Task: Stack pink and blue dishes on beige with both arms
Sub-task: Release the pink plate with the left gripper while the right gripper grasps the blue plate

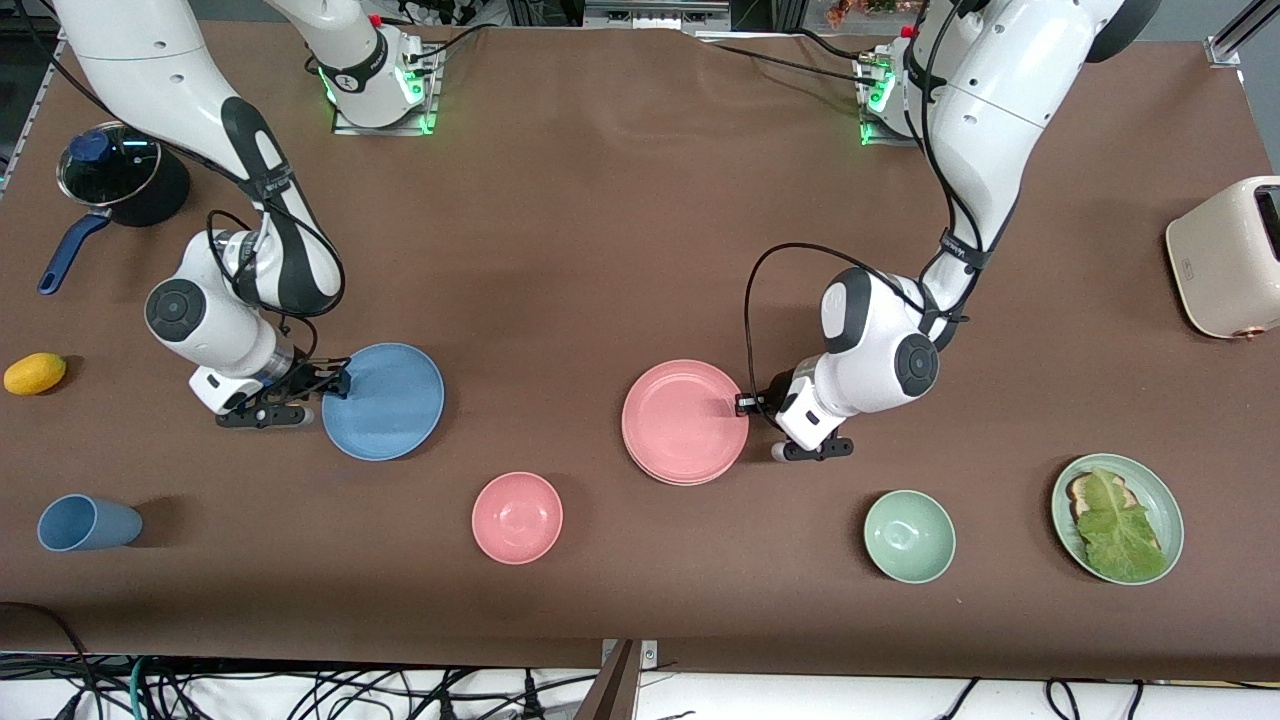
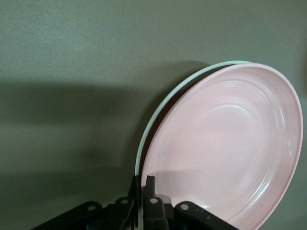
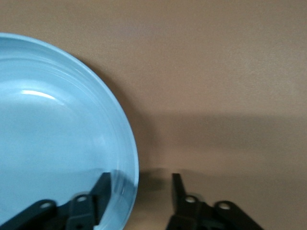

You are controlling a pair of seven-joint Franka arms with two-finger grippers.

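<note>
A matt brown cloth-like cover [image 1: 600, 200] is lying smooth over the table. The pink plate [image 1: 685, 420] and blue plate [image 1: 385, 400] are looking like smooth plastic, catching soft highlights with a slight sheen. The arms' casings are showing glossy white plastic, and the pot's lid [image 1: 108, 163] is gleaming like glass.

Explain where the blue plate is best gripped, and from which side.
Grip the blue plate by its thin raised rim at the edge toward the right arm's end of the table. It lies flat, so only the rim offers purchase; the right gripper already straddles it there, one finger inside, one outside.
</note>
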